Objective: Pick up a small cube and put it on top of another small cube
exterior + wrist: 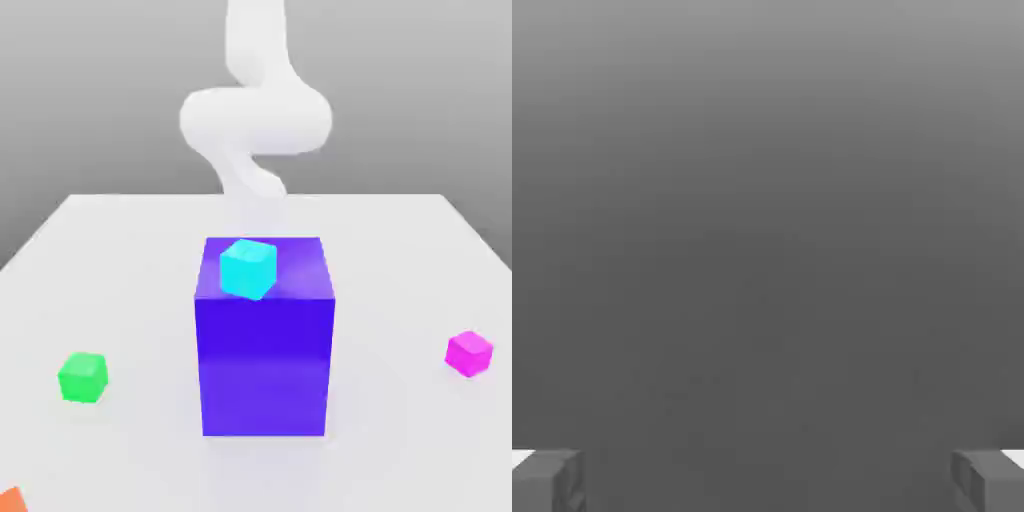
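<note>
Across the exterior view from its left: an orange corner (10,500) pokes in at the lower edge; a small green cube (82,377) sits on the pale grey table (140,260), well apart from everything else; in the middle stands a big blue-violet block (265,345) with a small cyan cube (247,267) resting on its top face, towards the front edge on the exterior view's left; behind and above the block the white arm (255,115) curls, well clear of the table; towards the exterior view's right lies the small bright magenta-pink cube (468,353), alone on the table, apart from the block.

In the hand view the gripper (768,480) has its grey fingers (547,480) spread to the two edges with nothing between them; they are released and empty.

By my reading, the task stands at its very start, the approach not yet begun; the next move calls for carrying the hand over the magenta-pink cube, lowering with the fingers astride it, then clenching; the tall block stands between, so a high path looks wise.
</note>
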Motion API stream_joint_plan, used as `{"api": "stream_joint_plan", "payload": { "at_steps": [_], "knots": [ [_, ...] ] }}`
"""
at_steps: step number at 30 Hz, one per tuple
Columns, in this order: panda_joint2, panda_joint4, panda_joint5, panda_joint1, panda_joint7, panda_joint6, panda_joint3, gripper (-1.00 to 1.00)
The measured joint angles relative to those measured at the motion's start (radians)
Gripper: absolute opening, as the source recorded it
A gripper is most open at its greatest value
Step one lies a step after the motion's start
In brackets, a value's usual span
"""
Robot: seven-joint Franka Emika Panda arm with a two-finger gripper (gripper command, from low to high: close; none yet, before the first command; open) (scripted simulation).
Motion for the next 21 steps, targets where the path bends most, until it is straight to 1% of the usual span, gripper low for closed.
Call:
{"api": "stream_joint_plan", "payload": {
  "at_steps": [7,13,17,21],
  "knots": [
    [0.252,-0.11,0.051,0.107,0.092,0.143,0.162,0.0],
    [0.464,-0.202,0.044,0.186,0.205,0.265,0.324,0.0],
    [0.615,-0.264,-0.022,0.241,0.323,0.347,0.421,0.0],
    [0.777,-0.324,-0.158,0.356,0.493,0.424,0.451,0.0]
  ]
}}
